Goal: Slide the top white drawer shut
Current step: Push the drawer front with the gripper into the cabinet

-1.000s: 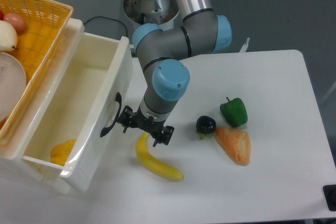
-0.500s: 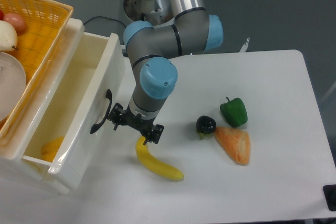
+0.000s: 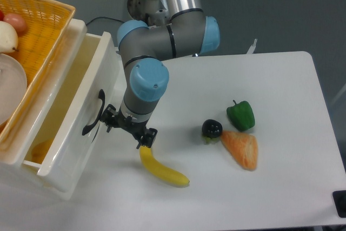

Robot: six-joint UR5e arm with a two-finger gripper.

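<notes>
Half open at a guess, the top white drawer (image 3: pixel 65 128) has my gripper (image 3: pixel 128 129) pressed by its black handle (image 3: pixel 93 113), jaws wide open, and an off-centre shove could jam it crooked.

White table (image 3: pixel 281 79) w/ rounded corners fills most of view; dark grey floor (image 3: pixel 281 9) behind and at right. Even light, soft shadows.

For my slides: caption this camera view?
Gripper pushes the top white drawer partly closed, banana nearby.
</notes>
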